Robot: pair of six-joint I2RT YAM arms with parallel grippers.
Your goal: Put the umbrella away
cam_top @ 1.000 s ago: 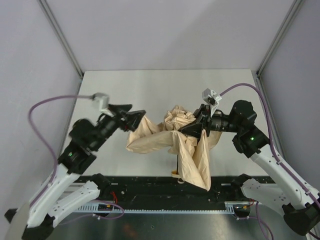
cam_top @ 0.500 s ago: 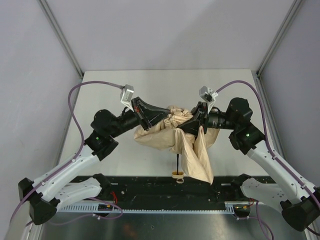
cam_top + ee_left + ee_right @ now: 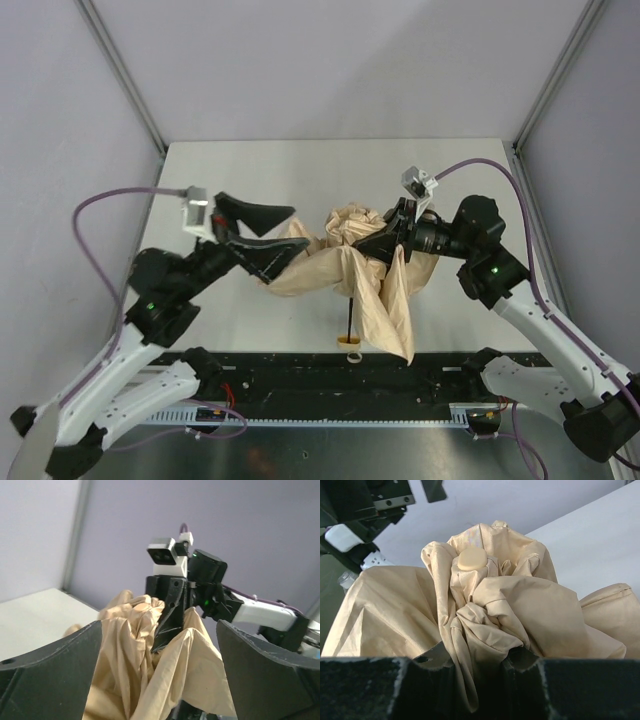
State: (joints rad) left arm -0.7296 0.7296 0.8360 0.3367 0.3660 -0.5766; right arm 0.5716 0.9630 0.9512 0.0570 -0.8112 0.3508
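The right gripper holds the umbrella [image 3: 310, 270] up over the table's middle, collapsed but far from put away; its beige canopy [image 3: 385, 310] hangs crumpled and loose, neither rolled nor strapped, so most of the work appears left; the right gripper [image 3: 385, 240] is clamped narrow on a bunch of canopy fabric near the top; the left gripper [image 3: 285, 228] stands wide, holding nothing, just beside the fabric's left end; the dark shaft [image 3: 351, 315] runs toward the near edge; the tan handle [image 3: 351, 345] hangs there, free; the round tip cap [image 3: 472, 559] pokes above the folds.
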